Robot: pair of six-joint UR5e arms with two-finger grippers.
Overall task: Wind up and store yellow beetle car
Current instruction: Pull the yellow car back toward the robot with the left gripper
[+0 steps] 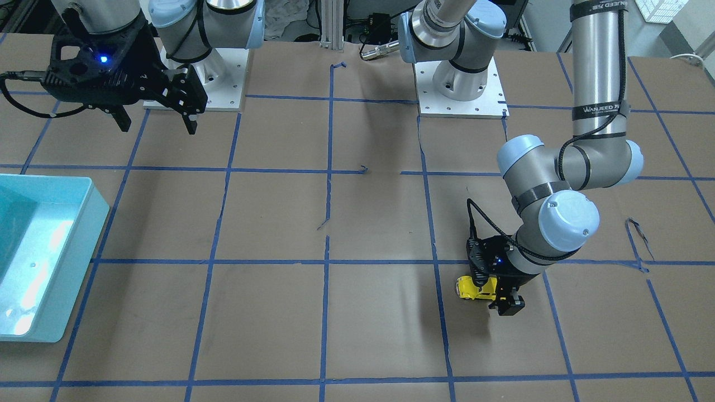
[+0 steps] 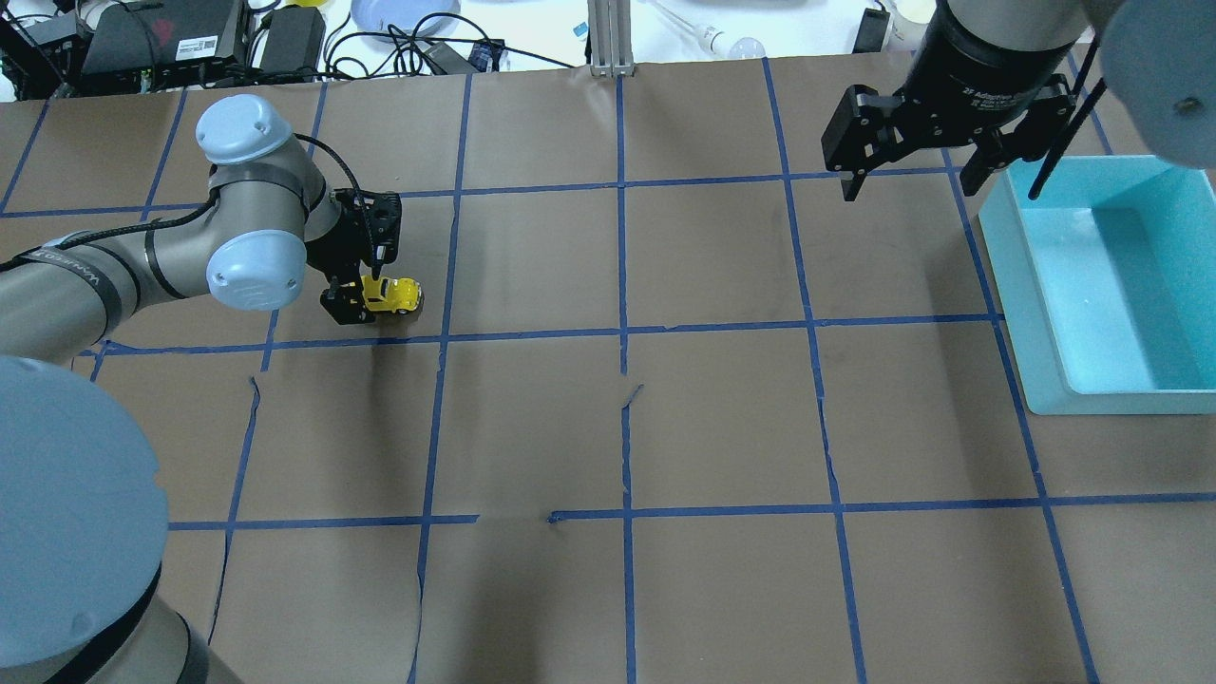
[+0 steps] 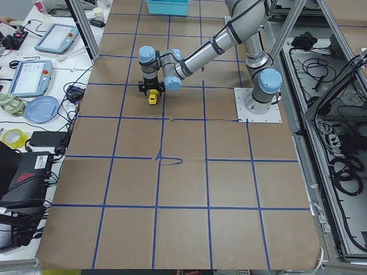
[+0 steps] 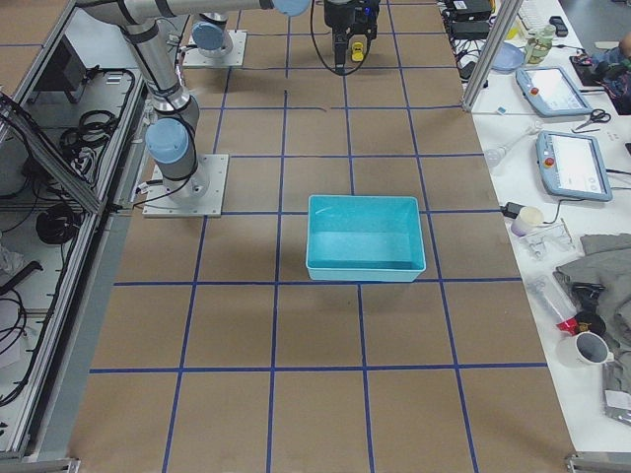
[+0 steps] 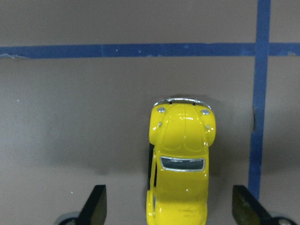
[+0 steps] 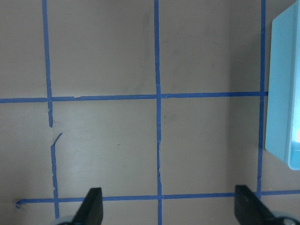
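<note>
The yellow beetle car [image 5: 180, 164] stands on the brown table between the fingers of my left gripper [image 5: 171, 213]. The fingers [image 5: 97, 208] stand wide apart on either side of the car and do not touch it, so the gripper is open. The car also shows in the overhead view [image 2: 394, 294] and the front view [image 1: 475, 287], partly under the left gripper [image 2: 366, 290]. My right gripper [image 2: 907, 185] hangs open and empty above the table beside the bin, far from the car.
A light-blue bin [image 2: 1021, 323] with nothing visible in it sits on the robot's right side, at the left in the front view [image 1: 84, 223]. Blue tape lines cross the brown paper. The two arm bases [image 1: 461, 95] stand at the table's rear edge.
</note>
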